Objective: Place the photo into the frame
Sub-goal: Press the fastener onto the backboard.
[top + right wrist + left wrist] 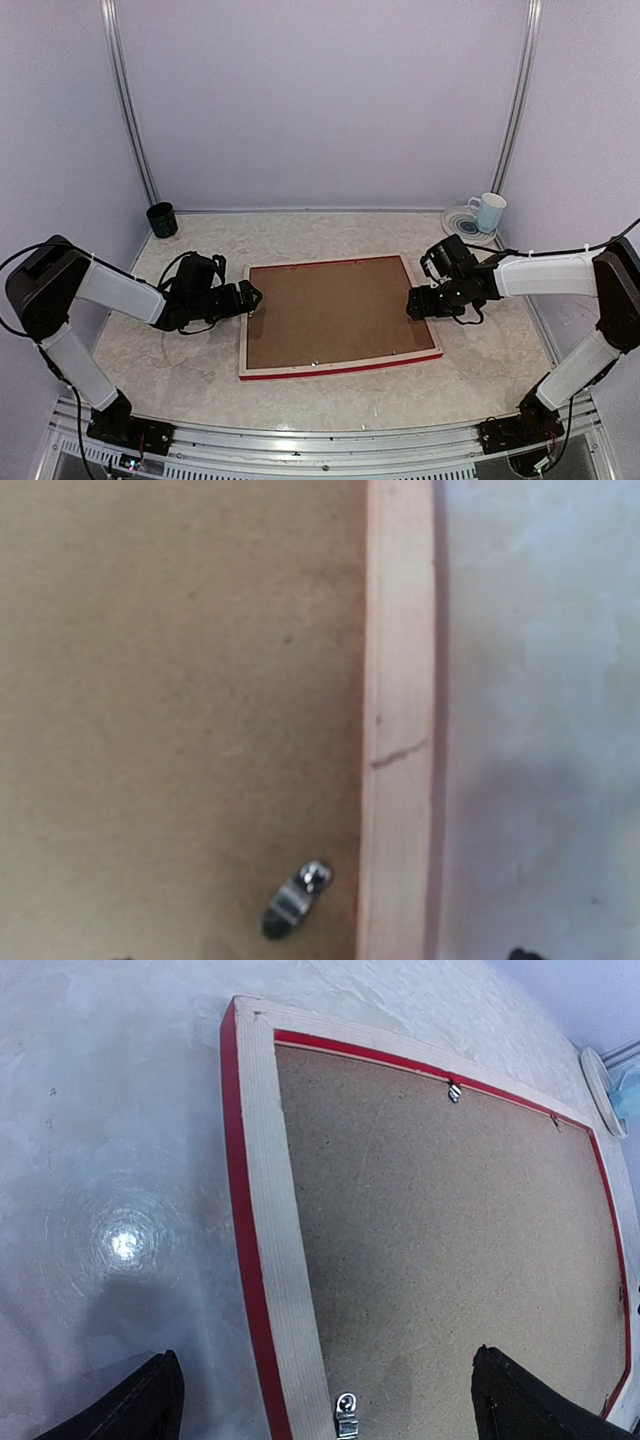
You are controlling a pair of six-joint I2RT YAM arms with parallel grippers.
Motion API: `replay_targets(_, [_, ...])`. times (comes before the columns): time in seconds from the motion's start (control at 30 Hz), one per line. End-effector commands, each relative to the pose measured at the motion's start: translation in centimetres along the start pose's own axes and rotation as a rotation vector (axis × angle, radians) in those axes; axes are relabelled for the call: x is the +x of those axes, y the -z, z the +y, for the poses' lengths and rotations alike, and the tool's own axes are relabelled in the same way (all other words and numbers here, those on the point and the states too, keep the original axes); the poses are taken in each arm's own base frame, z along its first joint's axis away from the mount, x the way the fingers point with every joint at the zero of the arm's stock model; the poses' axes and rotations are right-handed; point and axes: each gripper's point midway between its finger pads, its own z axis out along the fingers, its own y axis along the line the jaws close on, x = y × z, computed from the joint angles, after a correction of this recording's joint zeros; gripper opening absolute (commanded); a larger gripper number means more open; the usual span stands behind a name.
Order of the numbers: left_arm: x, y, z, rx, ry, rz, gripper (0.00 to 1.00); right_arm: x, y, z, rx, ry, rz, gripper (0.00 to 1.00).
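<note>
The frame (pixel 244 330) lies face down in the middle of the table, pale wood back up and red edges showing. A brown backing board (pixel 335 310) fills it, so the photo is hidden or out of view. My left gripper (pixel 250 297) is open at the frame's left side. In the left wrist view its fingers straddle the pale rail (pixel 275 1210) and a metal clip (pixel 346 1415). My right gripper (pixel 415 300) hangs low over the right rail (pixel 398 680). Only its tips show at the bottom of the right wrist view, wide apart, with a clip (pixel 295 900) between them.
A dark green cup (pixel 161 219) stands at the back left corner. A white mug (pixel 489 211) sits on a plate (pixel 458 222) at the back right. More clips line the frame's far rail (pixel 455 1090). Purple walls close in the table on three sides.
</note>
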Motion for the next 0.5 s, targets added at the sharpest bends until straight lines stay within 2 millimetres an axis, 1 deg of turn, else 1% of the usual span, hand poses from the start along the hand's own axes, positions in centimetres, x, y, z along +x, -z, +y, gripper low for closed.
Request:
replay_targets(0.0, [2.2, -0.6, 0.9, -0.007, -0.01, 0.064, 0.99, -1.8, -0.5, -0.1, 0.02, -0.009, -0.037, 0.77])
replay_targets(0.13, [2.1, -0.7, 1.2, -0.008, -0.007, 0.064, 0.99, -2.3, -1.1, 0.0, 0.028, -0.011, -0.04, 0.73])
replay_targets(0.3, [2.3, -0.9, 1.4, -0.005, 0.001, 0.073, 0.99, -2.3, -1.8, 0.0, 0.041, -0.01, -0.03, 0.63])
replay_targets(0.47, [2.7, -1.2, 1.5, -0.001, 0.01, 0.088, 0.99, -2.1, -2.3, -0.3, 0.055, -0.007, -0.024, 0.59])
